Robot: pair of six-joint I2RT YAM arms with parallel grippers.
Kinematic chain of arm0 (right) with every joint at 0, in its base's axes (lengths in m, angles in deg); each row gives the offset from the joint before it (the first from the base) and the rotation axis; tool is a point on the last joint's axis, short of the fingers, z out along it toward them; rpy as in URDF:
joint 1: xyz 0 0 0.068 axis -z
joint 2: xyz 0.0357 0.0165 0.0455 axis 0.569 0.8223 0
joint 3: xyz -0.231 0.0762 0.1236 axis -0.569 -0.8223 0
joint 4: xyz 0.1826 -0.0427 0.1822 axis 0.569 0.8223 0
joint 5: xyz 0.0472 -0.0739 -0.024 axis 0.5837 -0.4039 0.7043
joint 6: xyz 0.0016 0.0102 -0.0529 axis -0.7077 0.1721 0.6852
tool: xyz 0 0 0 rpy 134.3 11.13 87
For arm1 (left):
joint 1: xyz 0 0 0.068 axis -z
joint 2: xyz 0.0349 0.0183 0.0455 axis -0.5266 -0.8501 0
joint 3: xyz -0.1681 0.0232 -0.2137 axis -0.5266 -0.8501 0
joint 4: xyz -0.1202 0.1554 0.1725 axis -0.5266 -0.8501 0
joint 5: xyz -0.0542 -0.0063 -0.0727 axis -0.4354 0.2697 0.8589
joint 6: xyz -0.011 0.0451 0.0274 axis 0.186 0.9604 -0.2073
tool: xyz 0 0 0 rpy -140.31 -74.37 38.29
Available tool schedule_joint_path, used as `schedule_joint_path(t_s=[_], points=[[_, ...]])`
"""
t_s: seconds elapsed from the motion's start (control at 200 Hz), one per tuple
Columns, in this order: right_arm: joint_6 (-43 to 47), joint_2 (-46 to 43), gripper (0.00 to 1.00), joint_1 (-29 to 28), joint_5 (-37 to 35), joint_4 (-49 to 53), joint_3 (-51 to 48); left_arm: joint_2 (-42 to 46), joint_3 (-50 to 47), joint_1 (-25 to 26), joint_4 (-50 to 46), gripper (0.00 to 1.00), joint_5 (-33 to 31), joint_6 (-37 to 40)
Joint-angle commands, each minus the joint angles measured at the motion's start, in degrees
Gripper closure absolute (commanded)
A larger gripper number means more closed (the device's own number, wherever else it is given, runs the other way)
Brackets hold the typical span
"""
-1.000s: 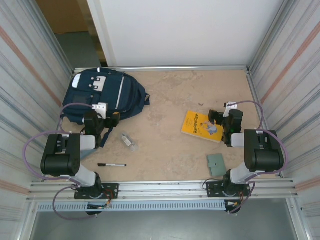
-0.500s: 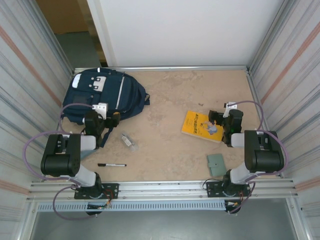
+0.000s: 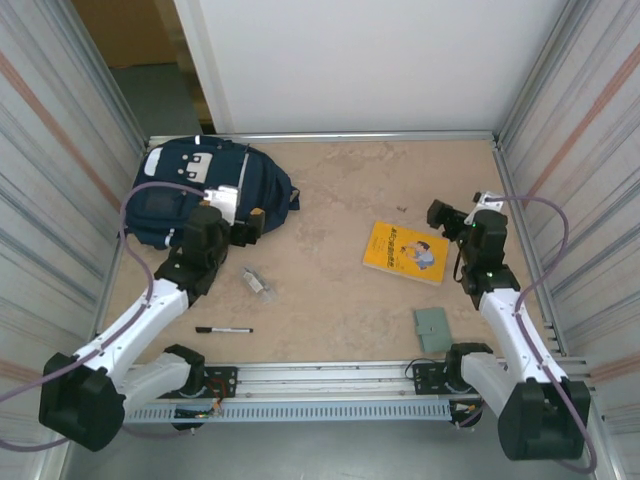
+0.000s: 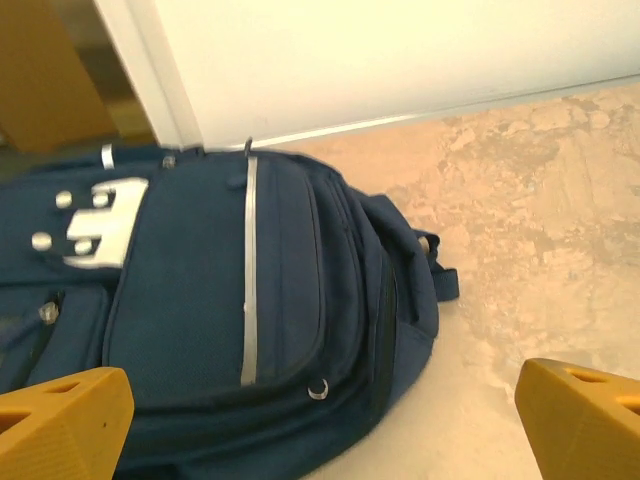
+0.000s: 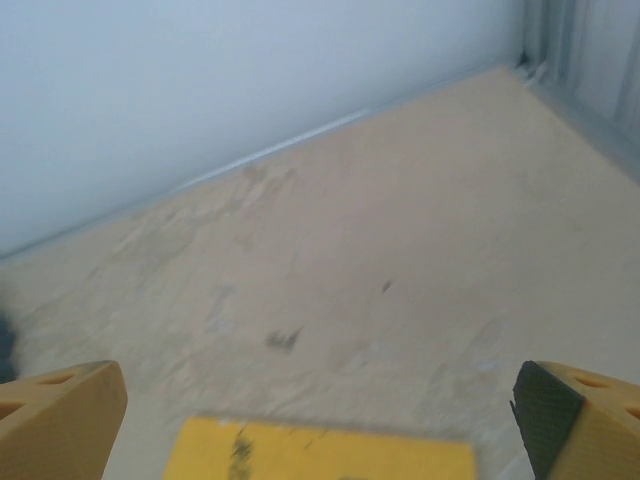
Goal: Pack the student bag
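Currently, the student bag (image 3: pixel 200 185) is lying flat at far left on the worktop (image 3: pixel 340 190). The left pincer (image 3: pixel 247 226) is hovering released at the bag's near edge, and the right pincer (image 3: pixel 447 216) is hovering released beside the yellow book (image 3: pixel 405 252).

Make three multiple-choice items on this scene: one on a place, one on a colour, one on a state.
1. Where on the table does the student bag lie? A far left corner; B near right corner; C centre.
2. What colour is the cover of the book? A red; B yellow; C green.
3. How do the left gripper and the right gripper stand? A both open and empty; B both shut; C left shut on the student bag.
Answers: 1 A, the top view shows it by the far left walls. 2 B, the cover is plainly yellow. 3 A, each wrist view shows fingertips wide apart, clamping nothing.
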Motion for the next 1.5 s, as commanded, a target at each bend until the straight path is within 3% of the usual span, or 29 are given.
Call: schedule_joint_path(t_s=[0.0,0.045,0.155,0.21,0.286,0.396,0.521,0.601,0.687,0.907,1.017,1.198,1.253,1.393,1.498], points=[[-3.18,-1.42,0.01,-8.25,-3.23,8.41,-3.78,-1.57,4.18,-2.21,-16.56,0.01,9.24,-12.44],[-2.08,-1.86,0.01,-13.89,-7.77,9.21,-4.76,-3.63,7.3,-2.97,-20.22,0.01,14.3,-12.07],[-1.0,-2.95,0.01,-25.61,-18.17,11.95,-6.39,-7.69,13.47,-2.35,-25.48,0.01,14.77,-8.45],[-2.58,-3.66,0.01,-28.79,-22.43,12.47,-7.52,-9.57,15.48,-2.41,-25.57,0.01,14.01,-7.19],[-4.64,-4.88,0.01,-30.77,-23.01,11.29,-9.82,-12.97,17.83,-2.71,-23.41,0.01,11.34,-6.33],[-4.41,-6.02,0.01,-31.14,-20.71,6.26,-13.96,-19.97,23.68,-2.92,-23.68,0.01,7.63,-5.57],[-4.05,-5.94,0.0,-31.08,-19.66,7.23,-13.36,-28.65,28.93,-3.88,-22.48,0.03,6.73,-3.46],[-3.28,-5.46,0.06,-31.13,-17.71,6.4,-13.64,-34.4,32.81,-4.72,-23.25,0.05,4.05,-4.47],[-2.34,-5.32,0.16,-31.14,-15.69,7.44,-13.02,-39.59,37.38,-6.47,-26.08,0.11,5.5,-6.46],[-3.26,-8.32,0.18,-31.01,-17.44,8.24,-14.21,-49.96,43.85,-9.51,-25.65,0.2,9.72,-6.67],[-4.45,-11.2,0.2,-31.05,-18.8,9.57,-14.89,-56.5,50.24,-9.65,-30.82,0.21,12.98,-4.07],[-5.05,-16.32,0.22,-30.96,-20.0,10.29,-16.71,-66.0,60.11,-7.8,-38.02,0.22,8.82,-1.93],[-5.28,-17.59,0.24,-30.96,-20.1,10.53,-17.1,-67.62,61.5,-7.13,-38.4,0.33,6.07,-1.29],[-5.24,-19.26,0.26,-30.71,-19.46,10.53,-17.77,-68.39,63.4,-7.0,-38.46,0.83,6.01,0.03],[-5.25,-19.25,0.26,-30.32,-18.36,10.81,-17.73,-66.49,62.44,-6.82,-36.15,0.96,9.03,3.65]])
